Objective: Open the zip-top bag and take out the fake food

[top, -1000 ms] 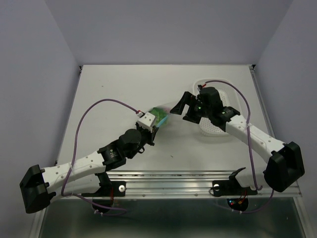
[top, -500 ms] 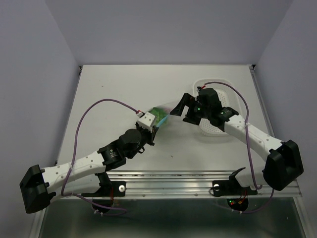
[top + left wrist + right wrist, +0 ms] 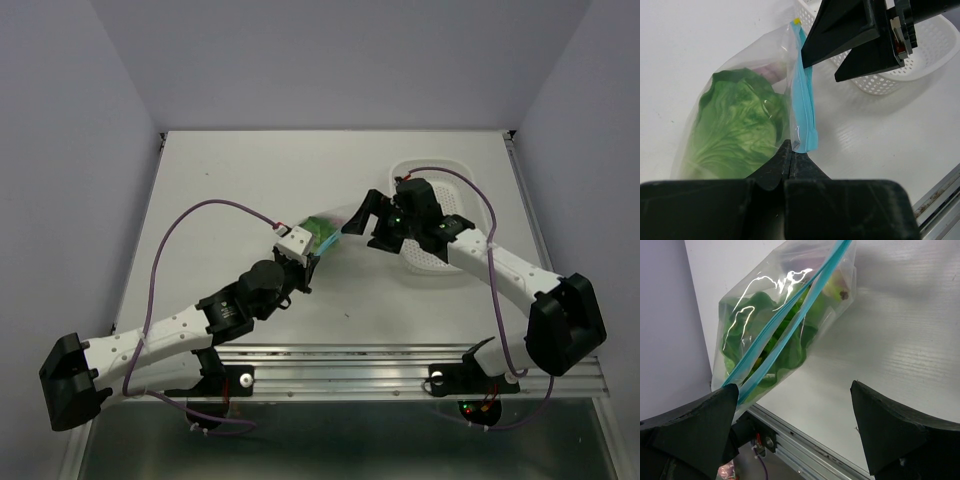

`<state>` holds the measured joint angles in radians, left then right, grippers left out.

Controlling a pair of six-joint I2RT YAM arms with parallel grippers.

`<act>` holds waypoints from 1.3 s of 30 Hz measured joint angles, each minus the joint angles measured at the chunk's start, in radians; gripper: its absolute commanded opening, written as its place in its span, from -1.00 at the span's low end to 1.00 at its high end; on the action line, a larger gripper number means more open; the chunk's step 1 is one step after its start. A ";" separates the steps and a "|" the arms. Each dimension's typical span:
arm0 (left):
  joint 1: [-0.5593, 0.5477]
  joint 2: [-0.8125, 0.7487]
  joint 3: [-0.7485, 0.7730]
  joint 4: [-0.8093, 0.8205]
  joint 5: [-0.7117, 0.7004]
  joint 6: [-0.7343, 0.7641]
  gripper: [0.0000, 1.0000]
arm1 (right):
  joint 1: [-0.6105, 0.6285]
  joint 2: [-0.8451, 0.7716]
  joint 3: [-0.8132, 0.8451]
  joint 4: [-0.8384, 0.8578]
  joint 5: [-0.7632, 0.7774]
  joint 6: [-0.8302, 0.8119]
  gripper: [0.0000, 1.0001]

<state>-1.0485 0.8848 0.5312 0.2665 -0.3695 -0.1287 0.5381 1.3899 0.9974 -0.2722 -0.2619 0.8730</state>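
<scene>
The zip-top bag [image 3: 757,55] is near the middle of the tabletop. The left gripper [image 3: 791,150] pinches the near end of its blue zip strip [image 3: 802,100], fingers clamped tight on it. The film looks thin, crinkly and slippery (a shallow pinch may slide off), and light even with the toy cabbage [image 3: 735,125] inside, so the stiffer strip is the sound place to hold. Beyond, the right gripper [image 3: 794,390] gapes wide and holds nothing, with one finger at the strip's far end. The white perforated basket [image 3: 920,60] sits farther off toward the right edge, probably out of the way.
</scene>
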 measured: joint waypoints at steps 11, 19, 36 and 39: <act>0.000 0.000 0.000 -0.001 0.011 0.000 -1.00 | 0.000 0.117 0.001 0.086 -0.029 0.033 -0.04; 0.000 0.000 0.000 -0.002 0.019 -0.006 -1.00 | 0.001 0.123 0.002 0.118 -0.030 0.045 -0.99; -0.004 0.001 0.206 -0.257 0.012 -0.145 0.98 | 0.073 0.067 0.163 -0.008 0.044 -0.314 -0.99; -0.004 0.059 0.333 -0.322 -0.026 -0.170 0.98 | 0.103 0.067 0.189 -0.015 0.047 -0.369 -0.99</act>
<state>-1.0523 0.9436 0.8642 -0.0555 -0.3958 -0.2985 0.6407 1.4570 1.1866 -0.2874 -0.2153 0.5045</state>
